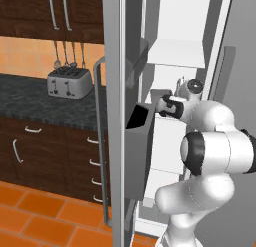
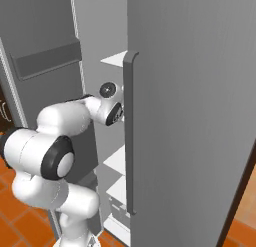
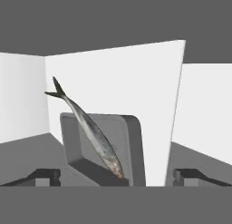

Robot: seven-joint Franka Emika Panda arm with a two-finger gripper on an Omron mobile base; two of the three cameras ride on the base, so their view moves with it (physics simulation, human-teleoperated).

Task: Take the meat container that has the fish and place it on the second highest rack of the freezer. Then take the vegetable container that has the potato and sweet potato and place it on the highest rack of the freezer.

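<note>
The claw (image 3: 116, 177) gapes wide, holding nothing, before the grey meat container (image 3: 129, 143) with its fish (image 3: 90, 132) on the freezer rack (image 3: 41, 153).

Home kitchen, rendered. Dark speckled worktop (image 1: 30, 98) carrying toaster (image 1: 69, 83); utensils (image 1: 69, 53) hung on orange tiled wall; dark wood cabinets (image 1: 30, 11) above, drawers (image 1: 85, 161) below; terracotta floor tiles (image 1: 35, 216). Tall grey freezer (image 1: 185, 51) open, white racks ahead of jaws.
</note>
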